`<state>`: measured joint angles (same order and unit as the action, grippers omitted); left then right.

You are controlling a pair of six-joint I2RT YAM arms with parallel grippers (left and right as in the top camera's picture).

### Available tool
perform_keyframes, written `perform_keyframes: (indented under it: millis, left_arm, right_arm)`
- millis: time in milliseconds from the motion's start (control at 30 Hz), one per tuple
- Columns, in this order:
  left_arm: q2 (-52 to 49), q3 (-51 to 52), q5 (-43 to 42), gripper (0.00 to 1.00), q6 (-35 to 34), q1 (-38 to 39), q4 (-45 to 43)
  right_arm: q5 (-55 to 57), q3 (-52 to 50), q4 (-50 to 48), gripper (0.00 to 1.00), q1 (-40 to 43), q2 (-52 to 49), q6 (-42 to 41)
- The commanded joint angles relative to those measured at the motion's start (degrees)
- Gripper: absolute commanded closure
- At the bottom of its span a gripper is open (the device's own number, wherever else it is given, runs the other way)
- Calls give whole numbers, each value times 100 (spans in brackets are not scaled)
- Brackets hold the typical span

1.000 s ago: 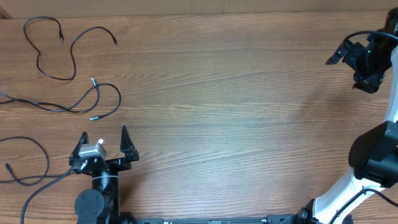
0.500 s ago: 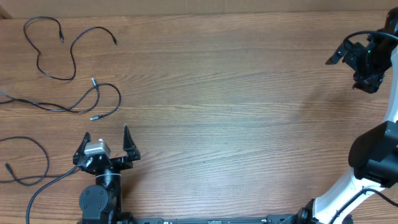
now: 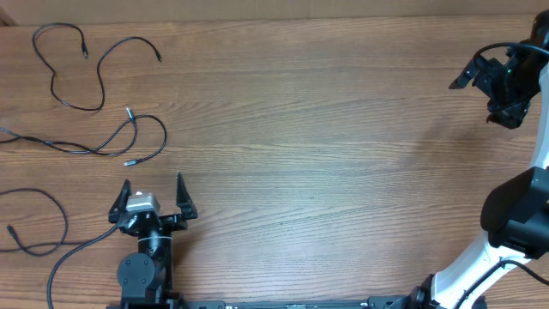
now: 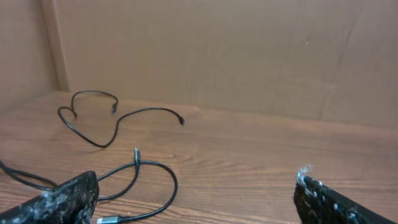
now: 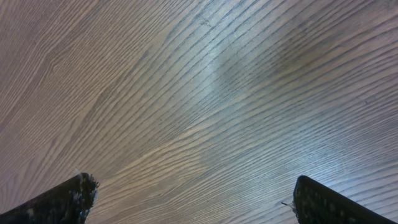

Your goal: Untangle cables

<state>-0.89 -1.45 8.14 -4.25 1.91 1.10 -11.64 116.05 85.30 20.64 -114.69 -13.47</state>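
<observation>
Closest to me, the left gripper [image 3: 153,182] hovers high near the front edge of the table [image 3: 326,172], jaws spread wide with nothing between them. To its left lies the nearest cable [image 3: 65,221], an open loop running off the table's left side. Just beyond the fingertips is the middle cable [image 3: 93,153], which crosses over itself near one plug. Further back, by the far edge, the far cable [image 3: 101,77] snakes along on its own.

None of the three appears to touch another, so I judge the sorting nearly done, with that self-crossing the likely remaining step. Next I'd reach forward, pinch one strand near its plug and draw it clear.

Far right, the right gripper [image 3: 474,101] hangs open over bare wood.
</observation>
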Motion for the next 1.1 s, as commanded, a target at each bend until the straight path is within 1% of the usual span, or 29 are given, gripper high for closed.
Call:
perform_keyframes:
  millis: [0,167,400,1067]
  left_arm:
    - [72,118,-201,0,177,33,114]
    - [72,118,-199,1,210,33,282]
    - [72,118,-201,0,605,33,289]
    - [63,118,-221,0,599,33,282]
  right_arm:
    - [-2,92,-13,0,15,142,-24]
    - [-2,92,-13,0,15,142,-24]
    - [-2,92,-13,0,15,142,-24]
    - [-2,92,-13,0,15,142,-24]
